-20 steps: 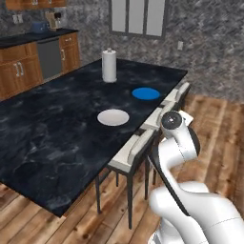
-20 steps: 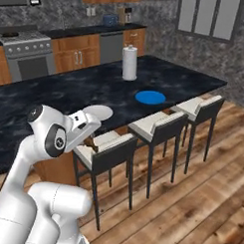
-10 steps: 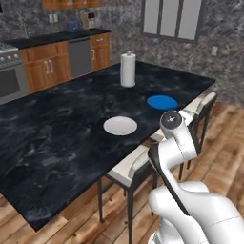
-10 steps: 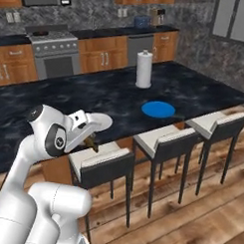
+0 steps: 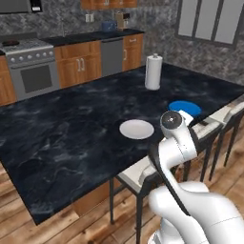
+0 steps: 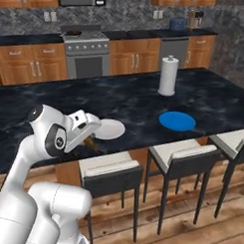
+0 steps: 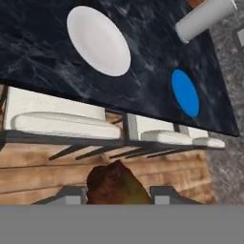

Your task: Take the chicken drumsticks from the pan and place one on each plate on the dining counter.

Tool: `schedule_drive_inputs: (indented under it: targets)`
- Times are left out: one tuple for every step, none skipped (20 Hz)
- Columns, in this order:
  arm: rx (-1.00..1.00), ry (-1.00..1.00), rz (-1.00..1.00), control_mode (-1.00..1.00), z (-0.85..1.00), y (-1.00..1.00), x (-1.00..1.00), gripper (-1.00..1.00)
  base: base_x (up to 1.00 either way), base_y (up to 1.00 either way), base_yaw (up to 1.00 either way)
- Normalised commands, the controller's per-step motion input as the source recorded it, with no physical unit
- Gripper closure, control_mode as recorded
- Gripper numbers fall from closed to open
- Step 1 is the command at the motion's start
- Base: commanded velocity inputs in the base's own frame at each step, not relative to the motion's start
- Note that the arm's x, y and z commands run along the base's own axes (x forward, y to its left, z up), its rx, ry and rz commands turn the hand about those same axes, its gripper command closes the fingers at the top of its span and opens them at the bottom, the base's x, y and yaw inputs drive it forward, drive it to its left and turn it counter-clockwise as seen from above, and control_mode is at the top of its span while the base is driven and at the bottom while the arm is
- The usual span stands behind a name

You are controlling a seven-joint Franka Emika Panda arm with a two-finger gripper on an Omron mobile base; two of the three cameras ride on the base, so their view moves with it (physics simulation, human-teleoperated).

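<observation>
The gripper (image 7: 116, 196) is clamped on a chicken drumstick (image 7: 116, 183), held above the stools (image 7: 62, 125) at the dining counter's (image 7: 38, 52) edge. Beyond on the counter lie the white plate (image 7: 98, 40) and, farther along, the blue plate (image 7: 184, 92).

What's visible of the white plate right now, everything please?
The white plate is flat, round, plain and glossy-looking, with nothing on it. It lies level on the black marble-patterned dining counter, near the edge with the stools, apart from the blue plate and the paper towel roll. In the hand view it sits above a pale-cushioned stool. Nothing touches it but the counter.
</observation>
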Motion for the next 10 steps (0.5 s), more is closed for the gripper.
schedule_drive_inputs:
  targets:
    - [0.0,0.0,0.0,1.0,0.0,0.0,0.0,1.0,0.52,-0.06,0.34]
    - [0.0,0.0,0.0,1.0,0.0,0.0,0.0,1.0,0.54,-0.07,0.35]
    - [0.0,0.0,0.0,1.0,0.0,0.0,0.0,1.0,0.51,-0.06,0.35]
    - [0.0,0.0,0.0,1.0,0.0,0.0,0.0,1.0,0.52,-0.11,0.35]
    - [0.0,0.0,0.0,1.0,0.0,0.0,0.0,1.0,0.49,-0.14,0.35]
    - [0.0,0.0,0.0,1.0,0.0,0.0,0.0,1.0,0.51,-0.16,0.35]
    - [0.0,0.0,0.0,1.0,0.0,0.0,0.0,1.0,0.47,-0.19,0.35]
    - [0.0,0.0,0.0,1.0,0.0,0.0,0.0,1.0,0.47,-0.21,0.36]
    - [0.0,0.0,0.0,1.0,0.0,0.0,0.0,1.0,0.43,-0.23,0.36]
    - [0.0,0.0,0.0,1.0,0.0,0.0,0.0,1.0,0.39,-0.25,0.36]
